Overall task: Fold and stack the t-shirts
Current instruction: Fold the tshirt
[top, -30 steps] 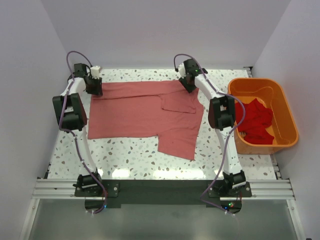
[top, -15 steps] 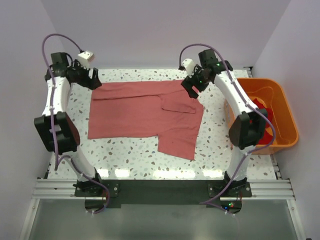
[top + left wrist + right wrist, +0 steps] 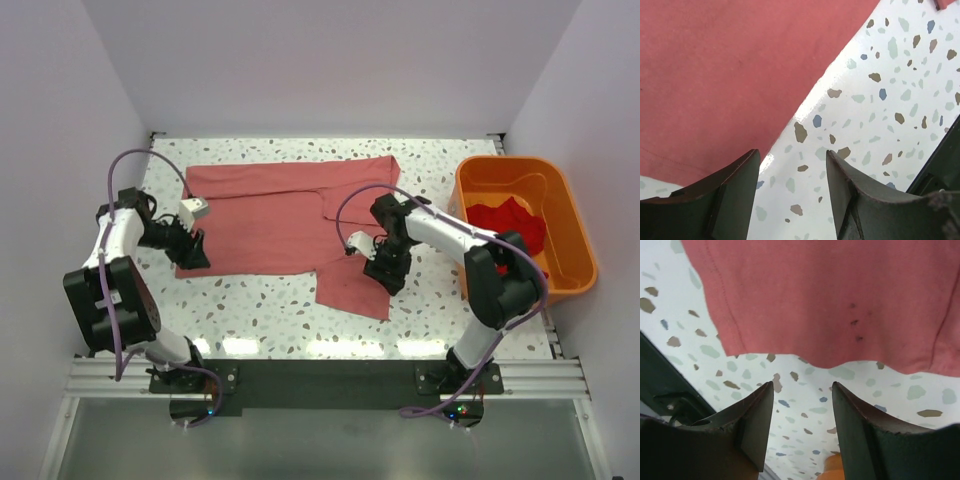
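Early stage: salmon-pink cloth t-shirt (image 3: pixel 270 215) lies part-folded on speckled table (image 3: pixel 270 310); bright red t-shirt (image 3: pixel 505 225) sits crumpled in orange plastic tub (image 3: pixel 578 245). At the pink shirt's near edge, left gripper (image 3: pixel 195 250) and right gripper (image 3: pixel 385 270) have jaws apart, empty.

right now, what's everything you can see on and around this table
pink t-shirt: one, salmon pink, spread across the middle of the table
red t-shirt: one, bright red, crumpled inside the tub
tub: one, orange, right side of the table
table: one, white with coloured specks, under everything
left gripper: one, dark, open, over the pink t-shirt's near left edge
right gripper: one, dark, open, over the pink t-shirt's near right edge
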Controlling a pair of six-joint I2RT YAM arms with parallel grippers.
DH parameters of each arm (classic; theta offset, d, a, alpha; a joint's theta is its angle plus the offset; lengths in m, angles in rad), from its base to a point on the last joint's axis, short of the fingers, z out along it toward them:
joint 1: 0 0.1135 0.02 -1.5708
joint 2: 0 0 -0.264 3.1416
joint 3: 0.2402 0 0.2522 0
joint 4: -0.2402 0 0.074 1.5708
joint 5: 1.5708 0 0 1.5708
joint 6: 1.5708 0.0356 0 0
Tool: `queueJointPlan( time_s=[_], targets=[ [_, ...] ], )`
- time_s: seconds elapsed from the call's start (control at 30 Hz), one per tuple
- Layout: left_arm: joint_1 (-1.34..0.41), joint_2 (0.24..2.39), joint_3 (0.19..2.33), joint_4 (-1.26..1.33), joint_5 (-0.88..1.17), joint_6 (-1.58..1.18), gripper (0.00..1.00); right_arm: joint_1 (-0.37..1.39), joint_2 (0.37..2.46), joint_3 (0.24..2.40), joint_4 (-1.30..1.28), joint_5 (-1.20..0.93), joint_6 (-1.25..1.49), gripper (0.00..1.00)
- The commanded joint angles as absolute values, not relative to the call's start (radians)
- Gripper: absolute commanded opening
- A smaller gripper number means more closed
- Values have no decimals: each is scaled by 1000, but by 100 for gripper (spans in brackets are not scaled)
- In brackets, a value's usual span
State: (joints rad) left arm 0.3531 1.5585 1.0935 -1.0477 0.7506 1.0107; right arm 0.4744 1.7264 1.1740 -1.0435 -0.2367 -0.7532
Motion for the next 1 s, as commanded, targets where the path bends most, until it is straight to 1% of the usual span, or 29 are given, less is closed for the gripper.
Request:
queueJointPlan(
  time_s=[0.0, 0.2, 0.37, 0.43, 0.67, 0.77, 0.8, 0.83, 0.93, 0.97],
  targets=[
    [360, 1474, 1056, -1043, 727, 1135, 60, 480, 1667, 1157, -904, -195, -762, 54],
    [359, 1470, 1043, -1002, 707, 1123, 60, 495, 1697, 1154, -861, -189, -755, 51],
    [360, 1525, 1065, -985, 689, 1106, 60, 512, 1713, 1146, -853, -204, -752, 51],
    [365, 1540, 1069, -947, 638, 1089, 61, 523, 1723, 1140, -856, -206, -746, 47],
    [371, 1565, 1049, -917, 549, 1276, 57, 538, 1746, 1101, -818, -172, -738, 44],
    [382, 1583, 1058, -957, 549, 1408, 54, 537, 1753, 1088, -802, -155, -729, 35],
    [385, 1586, 1058, -994, 546, 1454, 53, 538, 1756, 1086, -801, -150, -724, 30],
    [385, 1592, 1057, -1006, 523, 1533, 50, 538, 1761, 1085, -799, -143, -721, 26],
    [390, 1612, 1042, -1038, 479, 1642, 46, 538, 1764, 1086, -804, -137, -715, 16],
    [391, 1620, 1042, -1049, 474, 1658, 45, 538, 1766, 1089, -807, -135, -715, 10]
  ],
)
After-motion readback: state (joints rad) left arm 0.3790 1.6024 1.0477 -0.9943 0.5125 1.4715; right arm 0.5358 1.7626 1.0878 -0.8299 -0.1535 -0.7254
